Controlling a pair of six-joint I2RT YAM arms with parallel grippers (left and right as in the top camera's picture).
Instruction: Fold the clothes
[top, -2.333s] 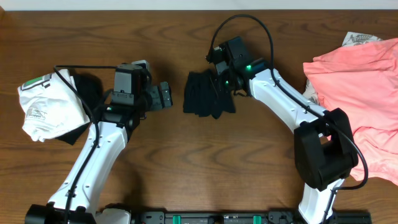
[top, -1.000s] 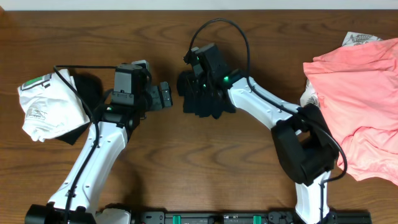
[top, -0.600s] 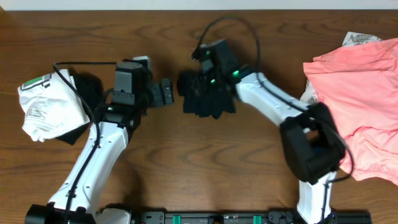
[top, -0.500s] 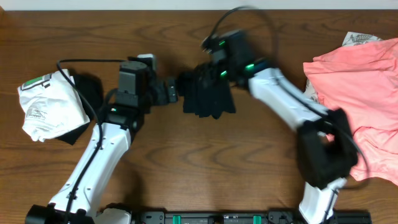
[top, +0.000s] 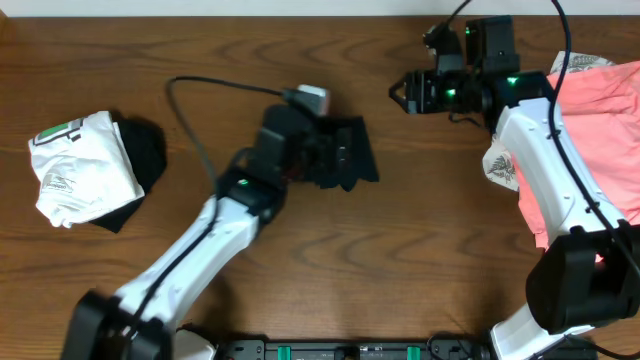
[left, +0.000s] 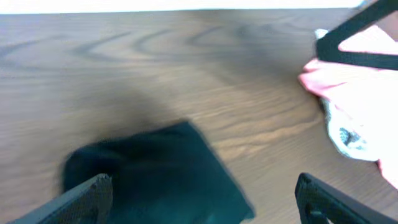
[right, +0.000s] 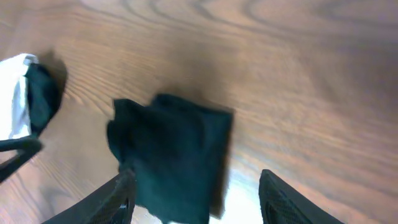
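The black shirt lies folded into a small bundle at the table's middle. My left gripper is open right over its left part; in the left wrist view the shirt lies between the spread fingers. My right gripper is open and empty, up and to the right of the shirt; its wrist view shows the shirt ahead of its fingers. Salmon-pink clothes are heaped at the right edge. A white garment with green print lies at the left on another black one.
A white printed garment pokes out from under the pink heap. The left arm's cable loops over the table behind the arm. The pink heap also shows in the left wrist view.
My right gripper has let the black shirt be and pulled back to the upper right. My left arm has swung right, bringing its open gripper over the shirt.
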